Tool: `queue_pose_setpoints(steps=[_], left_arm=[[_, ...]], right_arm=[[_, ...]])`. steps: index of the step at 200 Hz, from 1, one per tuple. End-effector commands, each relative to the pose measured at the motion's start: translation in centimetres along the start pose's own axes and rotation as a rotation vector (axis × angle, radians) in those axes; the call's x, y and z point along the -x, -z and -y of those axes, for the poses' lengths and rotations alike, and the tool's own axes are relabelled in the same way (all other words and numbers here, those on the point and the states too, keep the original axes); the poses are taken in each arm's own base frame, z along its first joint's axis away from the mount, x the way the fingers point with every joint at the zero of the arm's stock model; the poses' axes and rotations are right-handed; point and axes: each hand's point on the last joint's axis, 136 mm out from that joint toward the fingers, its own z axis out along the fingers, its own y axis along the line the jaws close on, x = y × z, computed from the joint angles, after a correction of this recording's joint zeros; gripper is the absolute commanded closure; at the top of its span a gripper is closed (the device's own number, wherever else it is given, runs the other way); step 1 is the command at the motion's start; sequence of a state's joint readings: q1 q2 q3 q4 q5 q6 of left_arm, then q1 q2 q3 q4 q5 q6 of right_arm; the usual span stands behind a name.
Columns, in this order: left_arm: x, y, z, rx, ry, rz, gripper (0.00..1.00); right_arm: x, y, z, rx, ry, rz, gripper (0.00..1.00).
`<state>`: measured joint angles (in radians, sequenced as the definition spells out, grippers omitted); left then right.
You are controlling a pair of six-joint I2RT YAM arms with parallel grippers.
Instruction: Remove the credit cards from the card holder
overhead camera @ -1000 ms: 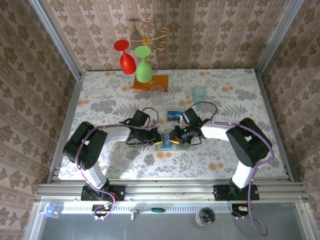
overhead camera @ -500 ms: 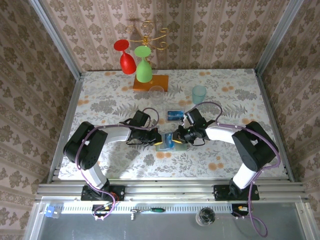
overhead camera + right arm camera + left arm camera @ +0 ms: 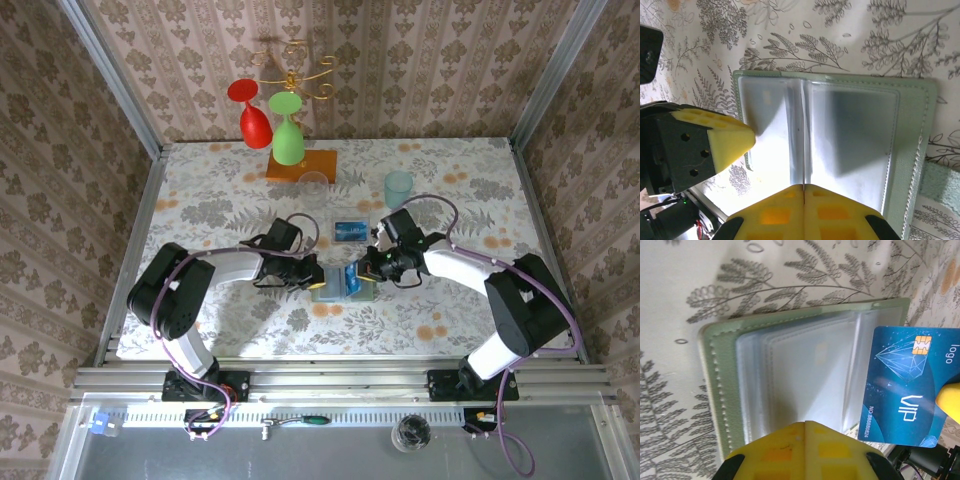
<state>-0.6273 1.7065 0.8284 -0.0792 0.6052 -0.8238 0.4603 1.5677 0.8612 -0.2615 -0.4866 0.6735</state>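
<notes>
The pale grey-green card holder lies open on the floral table, its clear sleeves facing up. My left gripper is shut, and its yellow tips press on the near sleeve. My right gripper is shut on the blue credit card, which is marked VIP. The card is out of the holder and held just above its right side. In the right wrist view the card shows edge-on as a thin line.
A second small bluish card lies flat on the table just beyond the holder. Farther back stand a pale teal cup, a clear glass and an orange base under a rack holding red and green goblets.
My right gripper has drawn back to the right and pulled the blue card out of the sleeve. The left gripper has stayed pressed on the holder.
</notes>
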Motion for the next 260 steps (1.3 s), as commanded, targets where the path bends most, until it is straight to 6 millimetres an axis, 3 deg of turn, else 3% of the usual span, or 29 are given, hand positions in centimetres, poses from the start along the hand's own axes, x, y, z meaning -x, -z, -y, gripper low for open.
queue_pose_setpoints(steps=[1,50,70,119,164,224,260], left_arm=[[1.0,0.7,1.7,-0.015,-0.011,0.020,0.95],[2.3,1.3,2.8,-0.041,-0.023,0.041,0.94],[2.9,1.6,2.5,-0.039,-0.035,0.056,0.94],[5.0,3.1,2.0,-0.044,-0.028,0.091,0.94],[6.8,4.6,1.8,-0.047,-0.027,0.125,0.93],[9.0,5.9,0.6,-0.055,0.016,0.181,0.93],[9.4,5.9,0.1,-0.057,0.034,0.192,0.93]], right_arm=[[1.1,2.0,-0.3,-0.069,0.103,0.019,0.97],[3.1,4.3,-1.0,-0.178,0.450,-0.011,1.00],[4.3,5.0,-0.3,-0.272,0.615,-0.042,1.00],[5.7,4.4,-1.6,-0.262,1.048,-0.162,1.00],[9.1,4.7,-2.4,-0.357,1.355,-0.192,1.00],[13.3,4.0,-3.5,-0.350,1.449,-0.238,1.00],[14.3,2.6,-3.2,-0.329,1.462,-0.296,1.00]])
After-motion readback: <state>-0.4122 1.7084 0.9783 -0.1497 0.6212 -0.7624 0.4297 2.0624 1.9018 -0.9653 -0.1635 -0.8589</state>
